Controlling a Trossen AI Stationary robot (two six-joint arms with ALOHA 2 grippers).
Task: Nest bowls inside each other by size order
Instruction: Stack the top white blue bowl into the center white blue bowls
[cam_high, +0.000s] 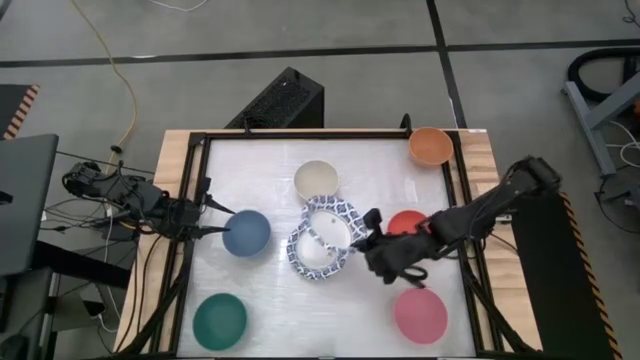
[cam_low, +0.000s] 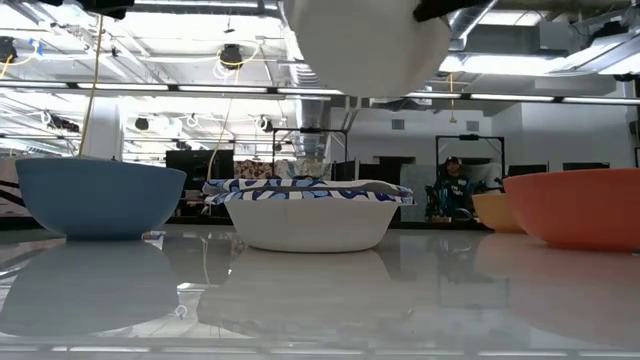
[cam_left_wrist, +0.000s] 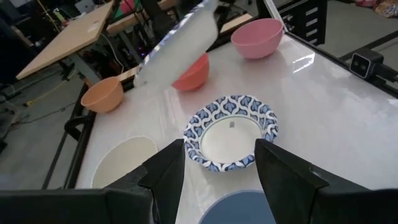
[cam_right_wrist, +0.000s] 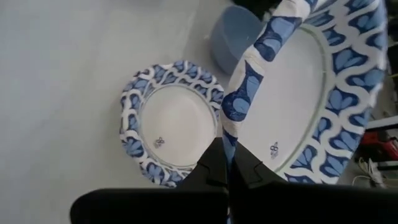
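white tabletop (cam_high: 270, 300) holds scattered bowls. right gripper (cam_high: 372, 243) pinches a patterned bowl (cam_right_wrist: 311, 93) by its rim, tilted over another patterned bowl (cam_high: 318, 258) at centre, likely to nest it. left gripper (cam_left_wrist: 217, 168), spread, hovers at nine o'clock by the blue bowl (cam_high: 246, 232). a third patterned bowl isn't discernible.

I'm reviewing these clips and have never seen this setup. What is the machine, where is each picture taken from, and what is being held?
Two robot arms work at a white table. One picture looks straight down, one looks level across the tabletop, and one sits on each wrist. The right gripper is shut on the rim of a patterned bowl, lifted and tilted above another patterned bowl on the table. The left gripper is open, holding nothing, beside the slate-blue bowl. Cream, orange, red, green and pink bowls stand around.
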